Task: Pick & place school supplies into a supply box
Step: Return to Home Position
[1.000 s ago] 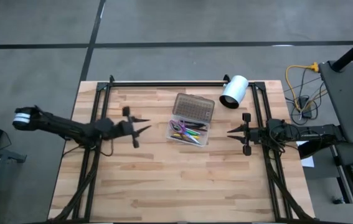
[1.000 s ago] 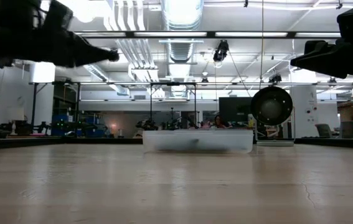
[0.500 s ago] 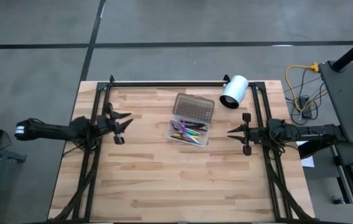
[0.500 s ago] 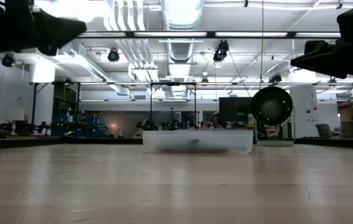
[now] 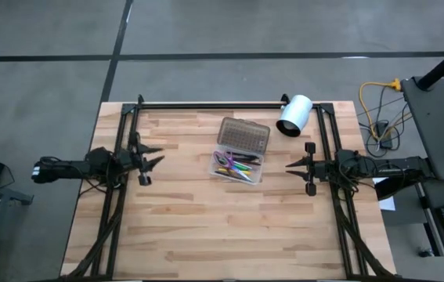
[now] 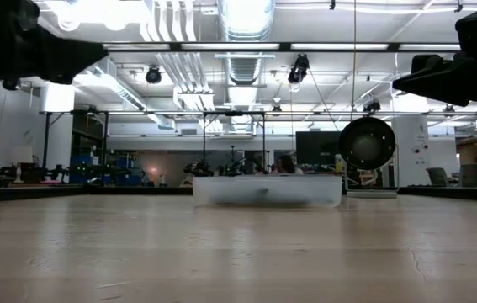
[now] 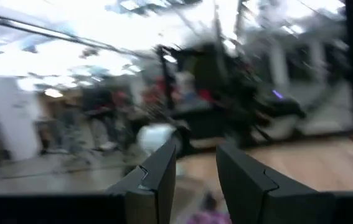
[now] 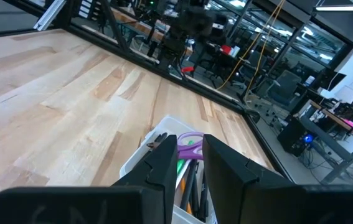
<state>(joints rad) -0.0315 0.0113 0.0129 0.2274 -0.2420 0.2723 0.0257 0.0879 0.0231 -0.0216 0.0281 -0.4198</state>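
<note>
- While the school supplies, purple scissors among them, lie inside the supply box at mid-table, its dotted lid open flat beside it, both arms sit well apart from it.
- The left pincer hovers over the table's left side, fingers spread and empty.
- The right pincer waits at the right edge, fingers narrowly parted, gripping nothing.
- Judged from this, the packing looks done. What is left is parking the left arm.
- To park it well, draw it straight back, level and above the wood. Keep it off the black frame rails, and leave the box and the white cylinder undisturbed.
</note>
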